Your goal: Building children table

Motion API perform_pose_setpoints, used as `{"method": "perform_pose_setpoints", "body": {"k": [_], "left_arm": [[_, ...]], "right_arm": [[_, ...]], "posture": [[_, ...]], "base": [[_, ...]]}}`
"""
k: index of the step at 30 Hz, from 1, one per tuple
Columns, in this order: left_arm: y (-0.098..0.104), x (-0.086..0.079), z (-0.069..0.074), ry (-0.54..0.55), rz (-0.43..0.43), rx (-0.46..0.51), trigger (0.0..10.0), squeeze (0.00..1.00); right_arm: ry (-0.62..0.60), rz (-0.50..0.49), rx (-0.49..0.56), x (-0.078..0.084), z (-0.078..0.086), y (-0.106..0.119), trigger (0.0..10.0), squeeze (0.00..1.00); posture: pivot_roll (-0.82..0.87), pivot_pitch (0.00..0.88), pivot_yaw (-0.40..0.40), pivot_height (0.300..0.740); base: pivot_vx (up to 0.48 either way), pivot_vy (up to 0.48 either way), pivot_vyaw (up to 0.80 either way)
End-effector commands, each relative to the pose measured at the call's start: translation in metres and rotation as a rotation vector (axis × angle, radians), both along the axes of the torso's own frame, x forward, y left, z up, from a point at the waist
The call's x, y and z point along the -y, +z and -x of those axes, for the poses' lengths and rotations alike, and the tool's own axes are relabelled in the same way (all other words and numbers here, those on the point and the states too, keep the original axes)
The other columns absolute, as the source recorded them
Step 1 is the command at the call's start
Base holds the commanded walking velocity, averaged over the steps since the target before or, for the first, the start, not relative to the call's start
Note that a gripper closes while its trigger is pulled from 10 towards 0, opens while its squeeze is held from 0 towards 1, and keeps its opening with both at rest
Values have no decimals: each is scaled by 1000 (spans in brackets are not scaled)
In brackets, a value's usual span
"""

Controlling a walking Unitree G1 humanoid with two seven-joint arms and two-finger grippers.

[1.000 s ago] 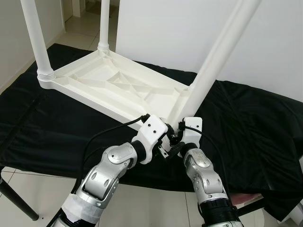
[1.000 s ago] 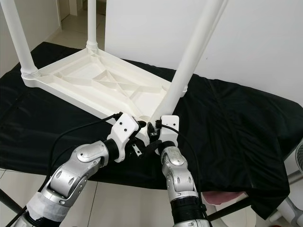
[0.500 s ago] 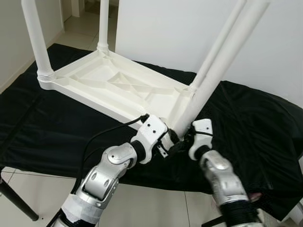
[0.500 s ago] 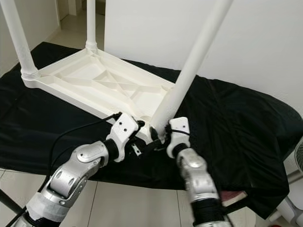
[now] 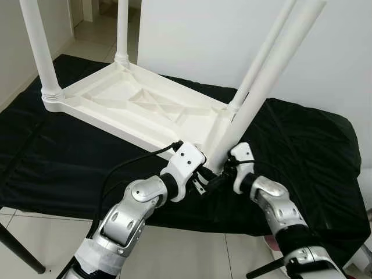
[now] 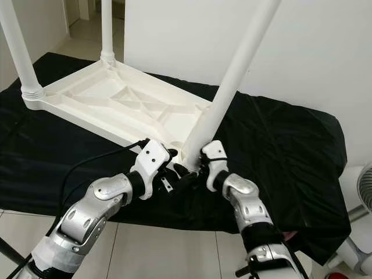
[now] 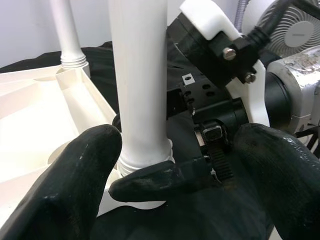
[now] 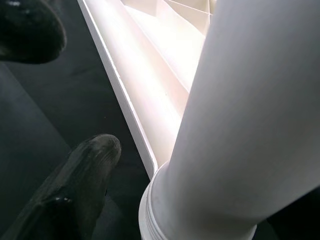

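On black cloth (image 5: 302, 145), both pincers, left (image 5: 204, 181) & right (image 5: 224, 172), spread round tilted table leg (image 5: 261, 87) base.

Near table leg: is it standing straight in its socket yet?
No, tilted. The near leg leans rightward, unlike the upright far-left leg; both tools sit at its base.

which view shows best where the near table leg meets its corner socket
The left wrist view: the near leg and its threaded foot sit centred at the tabletop corner, between the left claw fingers. The eye views hide the joint behind both claws; the right wrist view crops it at the frame edge.
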State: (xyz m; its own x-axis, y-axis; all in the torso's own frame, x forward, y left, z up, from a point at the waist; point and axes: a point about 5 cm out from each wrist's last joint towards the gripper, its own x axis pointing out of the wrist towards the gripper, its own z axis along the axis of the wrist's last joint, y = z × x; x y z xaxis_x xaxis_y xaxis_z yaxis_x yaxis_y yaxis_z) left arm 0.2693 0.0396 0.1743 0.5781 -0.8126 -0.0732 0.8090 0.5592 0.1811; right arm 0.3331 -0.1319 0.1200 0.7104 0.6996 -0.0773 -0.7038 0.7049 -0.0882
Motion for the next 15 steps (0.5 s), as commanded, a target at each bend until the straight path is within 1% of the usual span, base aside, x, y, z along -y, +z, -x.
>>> {"method": "perform_pose_setpoints", "body": {"k": [1,6,7,9,10,12,15], "left_arm": [[1,3,0,1,-6,0,10000,0],[2,2,-2,4,-7,5,10000,0],[2,3,-2,5,-7,9,10000,0],[3,3,-3,6,-8,10,10000,0],[3,3,-3,7,-8,11,10000,0],[3,3,-3,6,-8,12,10000,0],[3,2,-3,7,-9,11,10000,0]], "right_arm": [[27,33,-11,-3,-4,-4,10000,0],[43,59,-15,-6,-10,-6,10000,0],[45,65,-20,-5,-11,-8,2902,0],[46,67,-22,-5,-12,-9,2902,0],[45,67,-26,-5,-12,-10,196,0],[48,65,-28,-4,-12,-11,0,0],[54,61,-35,-1,-10,-14,0,0]], "posture": [[75,0,-187,740],[77,0,-189,740],[82,0,-192,740],[82,0,-192,740],[84,0,-193,740],[83,0,-193,740],[82,0,-192,740]], "base": [[0,0,0],[0,0,0],[0,0,0],[0,0,0],[0,0,0],[0,0,0],[0,0,0]]}}
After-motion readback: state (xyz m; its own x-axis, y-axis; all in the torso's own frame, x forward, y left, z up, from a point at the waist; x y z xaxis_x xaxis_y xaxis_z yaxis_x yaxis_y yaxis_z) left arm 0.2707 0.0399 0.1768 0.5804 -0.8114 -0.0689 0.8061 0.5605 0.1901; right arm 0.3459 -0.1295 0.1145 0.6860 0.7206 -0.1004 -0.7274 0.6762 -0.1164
